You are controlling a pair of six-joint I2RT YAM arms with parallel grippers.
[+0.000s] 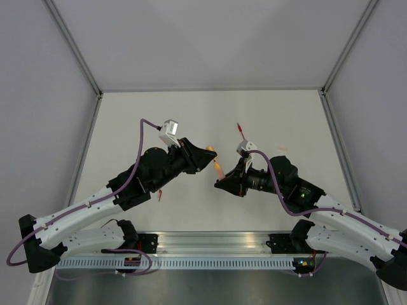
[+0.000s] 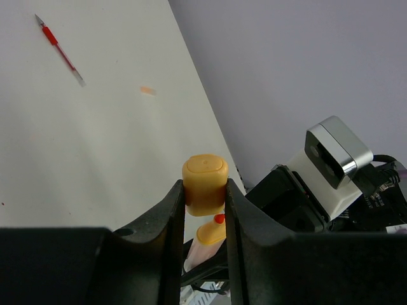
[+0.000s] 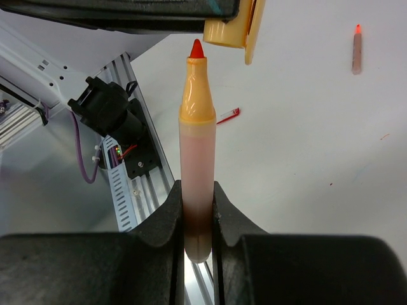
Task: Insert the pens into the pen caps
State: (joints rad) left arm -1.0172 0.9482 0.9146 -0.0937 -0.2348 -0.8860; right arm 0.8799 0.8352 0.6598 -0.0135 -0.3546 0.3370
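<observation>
— Which one has the cap?

— The left gripper (image 2: 204, 185). Its jaws are clamped on the orange cap (image 2: 205, 175), held up off the table (image 1: 159, 114).

— And the pen?

— The right gripper (image 3: 196, 190) has its jaws squeezed tight on the lower barrel of the orange pen (image 3: 197, 140), with the red tip pointing at the cap. The two grippers meet nose to nose over the middle of the table.

— Is the tip in?

— No. From the right wrist view the tip sits just below and beside the cap's edge, not inside it. From the left wrist it peeks out right under the cap.

— The other pen?

— The red pen (image 2: 60, 51) lies flat on the table beyond the grippers, with nothing touching it. A short red stub (image 1: 159, 195) lies by the left arm, well apart from that pen. It's too small to make out more.
</observation>
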